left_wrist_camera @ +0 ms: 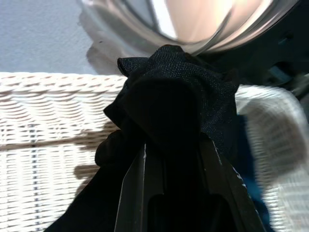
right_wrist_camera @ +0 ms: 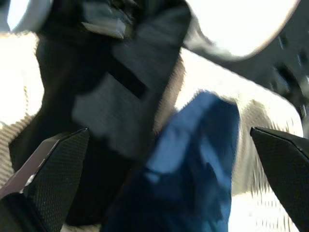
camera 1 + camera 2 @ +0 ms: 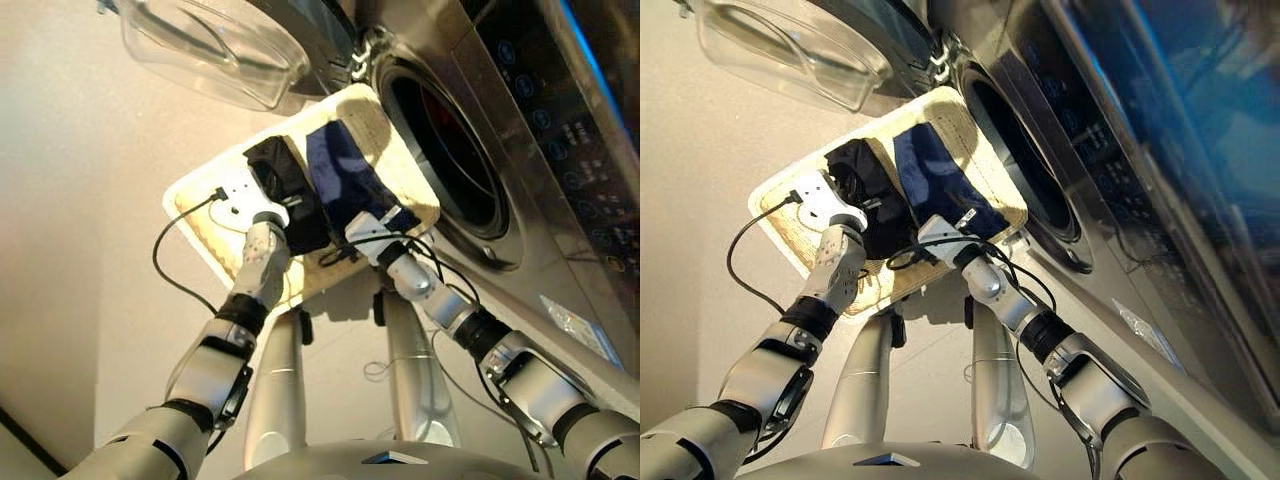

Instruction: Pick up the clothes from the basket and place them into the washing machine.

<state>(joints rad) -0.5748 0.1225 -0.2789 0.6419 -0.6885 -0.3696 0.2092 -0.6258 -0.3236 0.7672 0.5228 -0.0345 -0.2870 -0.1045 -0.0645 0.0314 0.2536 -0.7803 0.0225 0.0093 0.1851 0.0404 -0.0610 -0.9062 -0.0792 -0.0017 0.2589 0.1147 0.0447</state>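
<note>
Nearest the head camera, both arms reach forward and down to the basket (image 3: 395, 130), which sits on the floor just in front of the washing machine (image 3: 560, 170), its open glass door (image 3: 215, 50) beyond the far rim. The left gripper (image 1: 169, 159) is clamped on a bunched fold of the black garment (image 3: 285, 185), probably so the cloth comes up in one piece. The right gripper (image 2: 166, 179) hangs wide open over the navy garment (image 3: 345, 175), apparently lined up for a grasp. Both garments lie side by side, touching, their long axes running from the near rim toward the door. A red shape shows inside the drum (image 3: 445, 125); it may be the third garment.
</note>
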